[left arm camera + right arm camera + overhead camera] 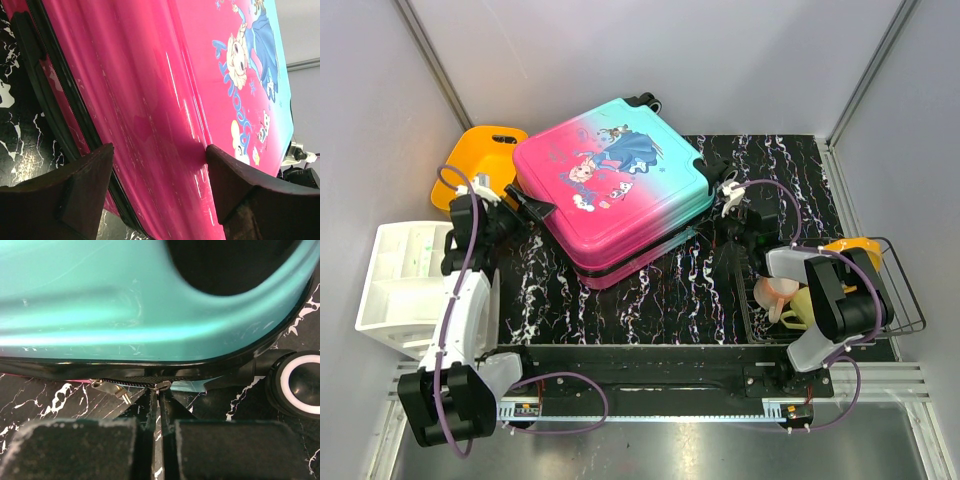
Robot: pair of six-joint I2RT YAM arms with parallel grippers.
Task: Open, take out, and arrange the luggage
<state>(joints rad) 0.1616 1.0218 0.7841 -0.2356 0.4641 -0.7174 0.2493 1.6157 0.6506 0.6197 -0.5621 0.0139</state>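
The luggage lies flat and closed on the black marbled mat, teal at the right, pink at the left, with a cartoon princess print. My left gripper is at its left pink edge, open. In the left wrist view the wide-apart jaws frame the pink shell and its black zipper seam. My right gripper is at the teal right side. In the right wrist view its fingers are pinched on a metal zipper pull at the seam. A second pull hangs loose just to the left.
An orange plastic bin stands behind the left arm. A white plastic rack is at the left. A black wire basket with cups is at the right. A suitcase wheel sits right of my right gripper. Grey walls enclose the table.
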